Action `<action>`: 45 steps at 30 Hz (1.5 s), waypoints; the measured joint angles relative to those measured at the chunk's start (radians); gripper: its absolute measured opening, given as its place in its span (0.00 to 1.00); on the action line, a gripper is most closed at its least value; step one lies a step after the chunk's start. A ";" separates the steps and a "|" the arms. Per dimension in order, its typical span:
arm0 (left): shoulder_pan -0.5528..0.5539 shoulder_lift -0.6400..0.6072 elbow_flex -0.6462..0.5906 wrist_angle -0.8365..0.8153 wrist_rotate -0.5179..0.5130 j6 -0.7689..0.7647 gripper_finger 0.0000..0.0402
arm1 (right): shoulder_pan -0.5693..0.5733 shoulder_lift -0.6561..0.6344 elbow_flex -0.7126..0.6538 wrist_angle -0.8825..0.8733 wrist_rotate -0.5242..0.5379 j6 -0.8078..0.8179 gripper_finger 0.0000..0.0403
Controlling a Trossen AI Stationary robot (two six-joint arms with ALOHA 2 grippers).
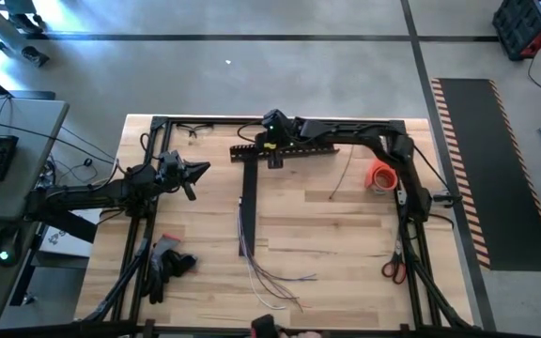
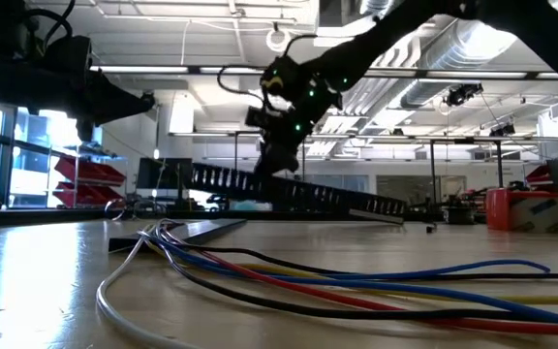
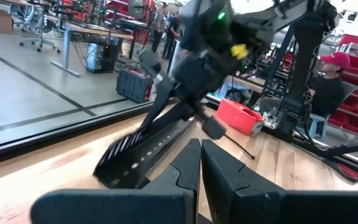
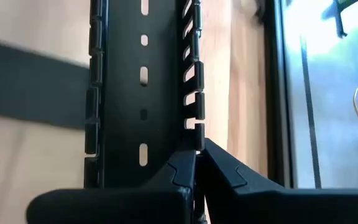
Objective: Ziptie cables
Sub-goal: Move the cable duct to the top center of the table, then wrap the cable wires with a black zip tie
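Low view, from bench height: the cables (image 2: pixel 289 276), a loose bunch of thin flexible wires in blue, red, yellow, black and white, lie fanned across the smooth pale wooden bench (image 2: pixel 46 281) closest to the camera, with no fingers touching them. In the high view the same cables (image 1: pixel 269 278) trail from the lower end of a long black strip (image 1: pixel 247 211) lying on the bench, near the front edge and well apart from both arms.

Farther back, the left gripper (image 1: pixel 195 172) hangs over the left side of the bench, its dark angular fingers (image 3: pixel 225 177) pressed together and holding nothing.

Farthest away, near the back edge, the right gripper (image 1: pixel 272 153) has its fingers (image 4: pixel 229 174) closed on the toothed edge of a rigid black slotted strip (image 1: pixel 285 148). That slotted strip (image 2: pixel 298 192) is tilted, one end raised off the bench. It is a flat channel with oval holes down its middle and comb-like teeth along both sides.

An orange tape roll (image 1: pixel 380 174) and red-handled scissors (image 1: pixel 394 269) sit on the right side.
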 joint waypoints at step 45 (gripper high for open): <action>-0.091 0.000 0.004 -0.020 0.038 0.016 0.00 | 0.137 -0.340 -0.431 0.322 -0.169 0.270 0.46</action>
